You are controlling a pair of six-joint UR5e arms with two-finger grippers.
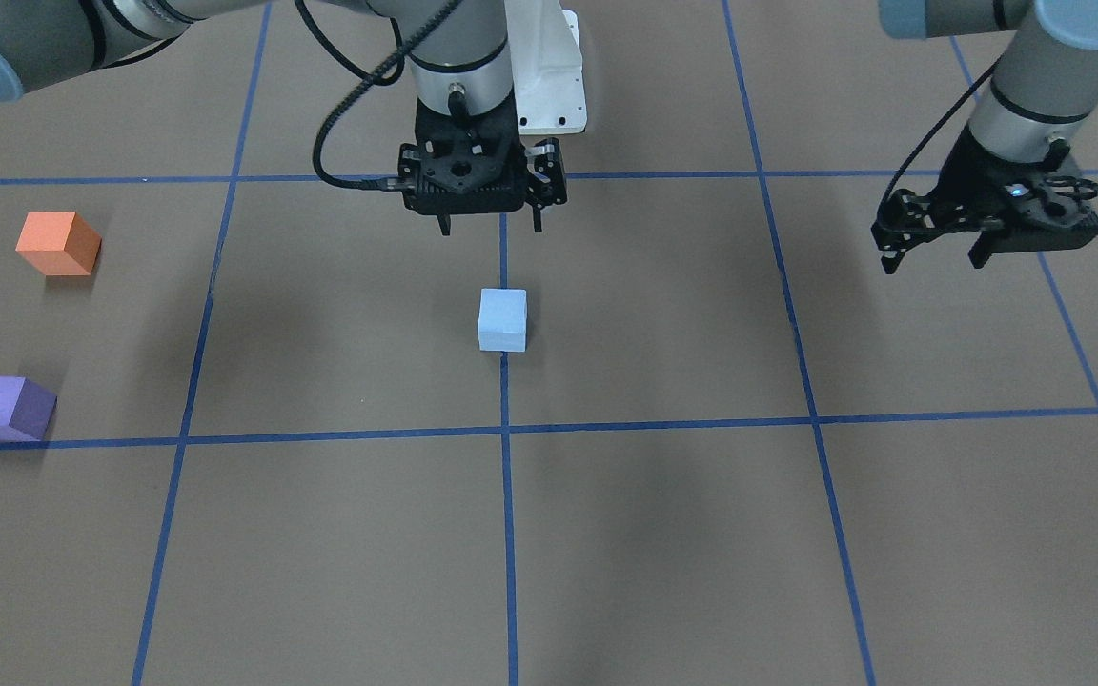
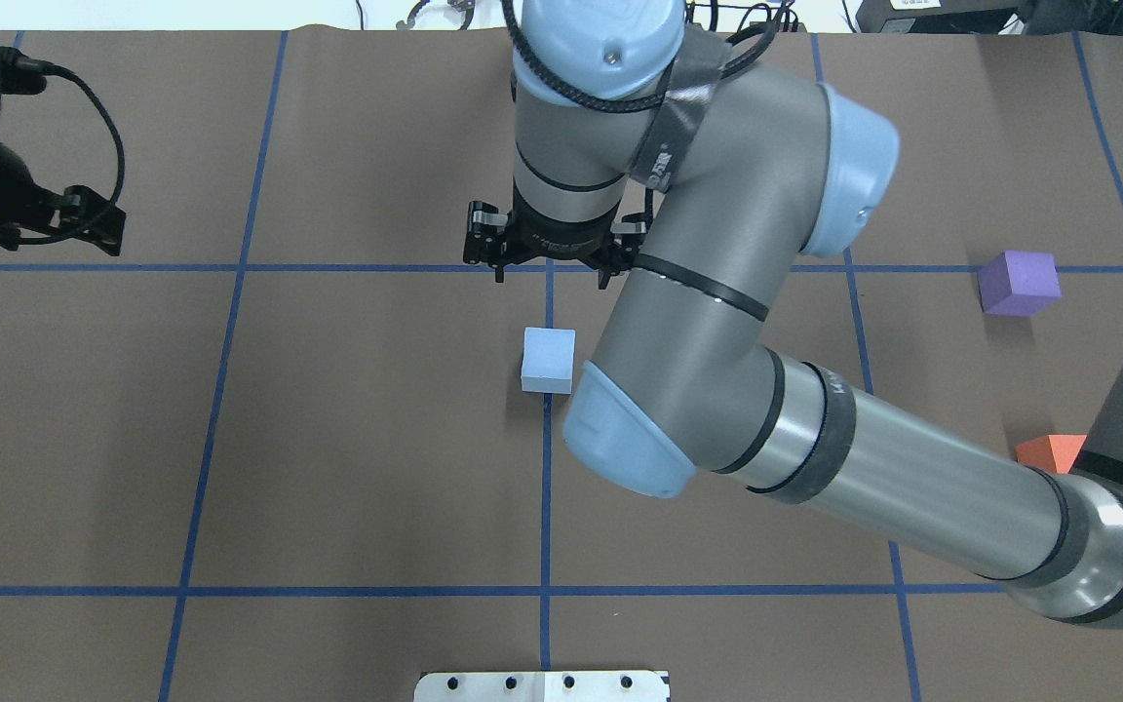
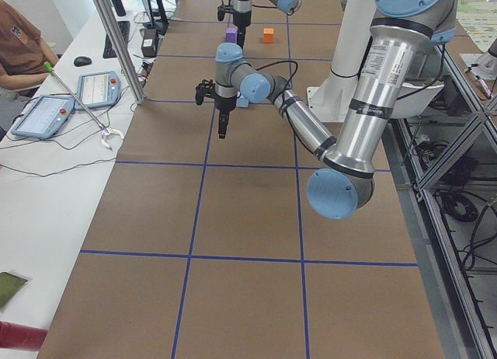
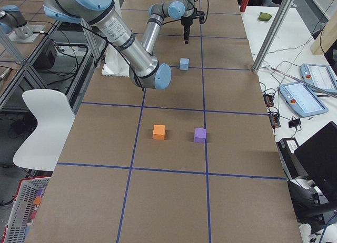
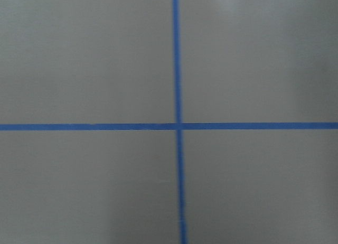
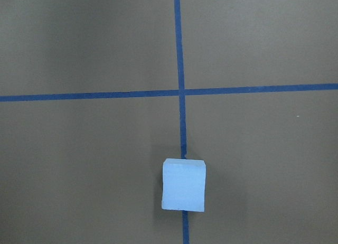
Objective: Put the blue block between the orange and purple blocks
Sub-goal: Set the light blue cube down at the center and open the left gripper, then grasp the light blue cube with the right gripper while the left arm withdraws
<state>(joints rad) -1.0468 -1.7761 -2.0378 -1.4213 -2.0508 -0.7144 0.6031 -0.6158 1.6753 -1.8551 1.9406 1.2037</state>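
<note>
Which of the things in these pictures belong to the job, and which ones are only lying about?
Belong to the job:
blue block
orange block
purple block
right end effector, open, near the blue block

Only lying about:
left end effector, open, off to the side
tablets on the side bench
white chair

Matt blue block (image 1: pixel 502 319), matt brown table cover (image 1: pixel 663 534), blue tape lines (image 1: pixel 508 534), smooth grey metal right arm (image 2: pixel 912 478)
</note>
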